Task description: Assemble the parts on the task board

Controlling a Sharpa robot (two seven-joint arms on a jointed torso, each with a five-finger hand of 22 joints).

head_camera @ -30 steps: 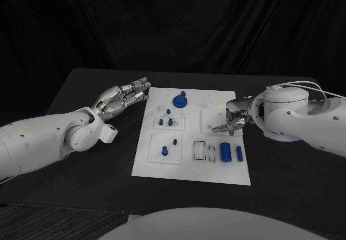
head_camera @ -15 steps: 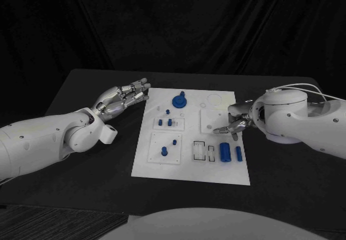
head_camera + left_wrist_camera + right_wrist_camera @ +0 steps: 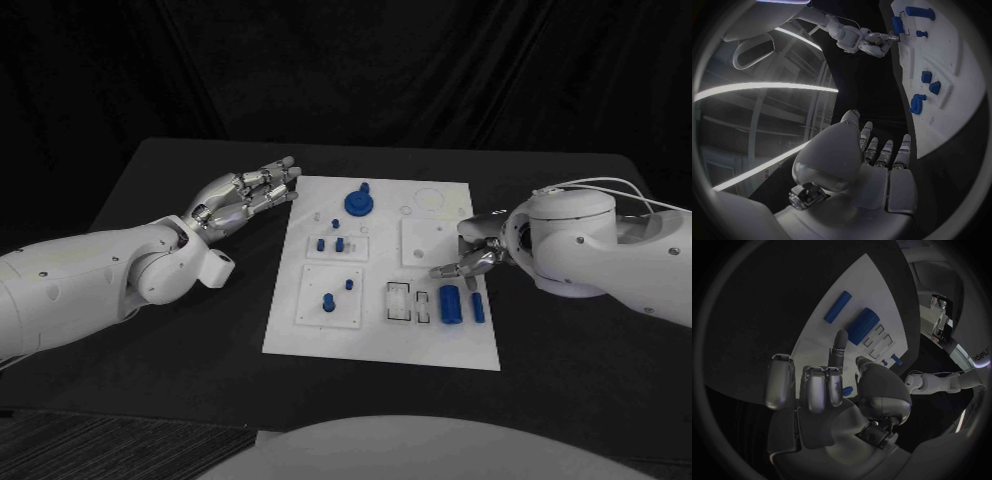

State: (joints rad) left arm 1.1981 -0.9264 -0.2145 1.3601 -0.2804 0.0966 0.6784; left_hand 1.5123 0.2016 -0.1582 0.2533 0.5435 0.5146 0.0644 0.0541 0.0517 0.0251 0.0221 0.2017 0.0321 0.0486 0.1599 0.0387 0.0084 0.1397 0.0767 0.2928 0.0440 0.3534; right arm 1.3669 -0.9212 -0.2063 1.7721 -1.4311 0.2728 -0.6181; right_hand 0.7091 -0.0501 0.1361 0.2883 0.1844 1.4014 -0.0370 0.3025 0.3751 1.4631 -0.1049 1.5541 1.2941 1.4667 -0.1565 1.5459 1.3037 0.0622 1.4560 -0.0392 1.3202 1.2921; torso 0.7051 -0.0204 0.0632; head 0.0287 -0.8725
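Note:
The white task board (image 3: 433, 340) lies in the middle of the table. A round blue part with a knob (image 3: 358, 204) stands at its far end, small blue pegs (image 3: 329, 243) sit in the middle left, and two more (image 3: 338, 295) sit nearer. A thick blue cylinder (image 3: 451, 303) and a slim one (image 3: 477, 307) lie near the right edge. My right hand (image 3: 469, 258) hovers just beyond them with fingers partly bent, holding nothing; the right wrist view shows the hand (image 3: 826, 390) and both cylinders (image 3: 862, 325). My left hand (image 3: 245, 195) stays beside the board's far left corner, fingers apart and empty.
Black tabletop (image 3: 173, 340) surrounds the board on all sides. Empty rectangular slots (image 3: 408, 302) sit left of the cylinders. A shallow round recess (image 3: 428, 197) marks the board's far right. The left wrist view shows the board's edge (image 3: 954, 125) beyond the left hand (image 3: 873, 165).
My right hand has slid nearer along the board's right edge, closer to the two blue cylinders. The left hand and the parts have stayed put.

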